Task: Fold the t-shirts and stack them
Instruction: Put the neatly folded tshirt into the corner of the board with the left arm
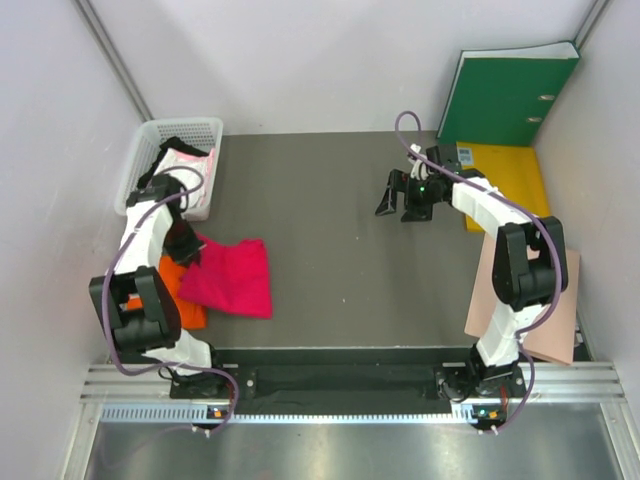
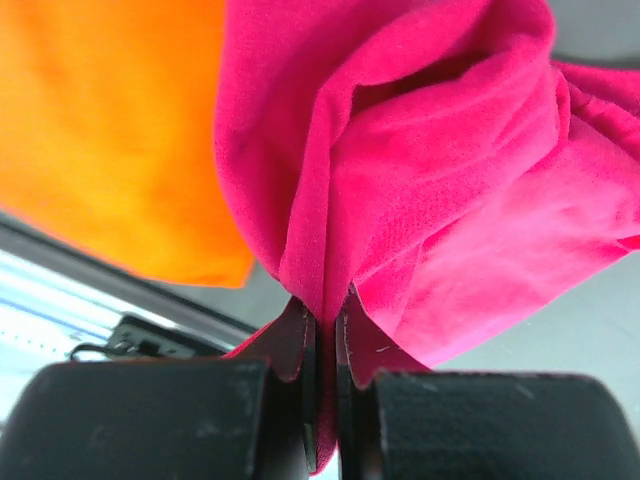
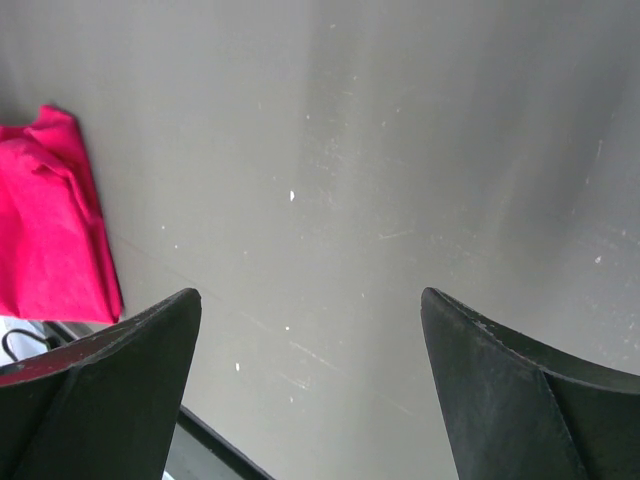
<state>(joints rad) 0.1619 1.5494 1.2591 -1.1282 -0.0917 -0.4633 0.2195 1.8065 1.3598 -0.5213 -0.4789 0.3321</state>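
A: Dark grey table [image 1: 350, 230], pale walls on three sides. What has the left pincer got?

B: The left gripper [image 2: 325, 300] is pinched tight on a ridge of the magenta t-shirt [image 2: 430, 170]. The jaws stand almost together, and the cloth bunches up out of them.

A: And around that pinch?

B: Just beside it lies the orange t-shirt [image 2: 110, 130], flat and folded small. From above, both sit at the near left of the table. The magenta one is a rough rectangle with its left edge at the orange one, and the arm hides whether they overlap. Further back, in the left corner, a white basket [image 1: 150, 140] holds a whitish-pink garment [image 1: 195, 175] and something black.

A: The other arm?

B: The right gripper [image 3: 310, 295] hangs spread wide over bare table with nothing in it, well apart from the shirts. Beside and behind it are a yellow folder [image 1: 510, 170] and a green binder [image 1: 505, 95], and a tan paper sheet [image 1: 555, 300] lies by its base.

A: Which step, then?

B: I'd say it is finishing the magenta shirt's fold or starting to stack it on the orange. The next move calls for lifting the pinched edge clear and carrying it over without dragging the orange square. The basket's garments remain.
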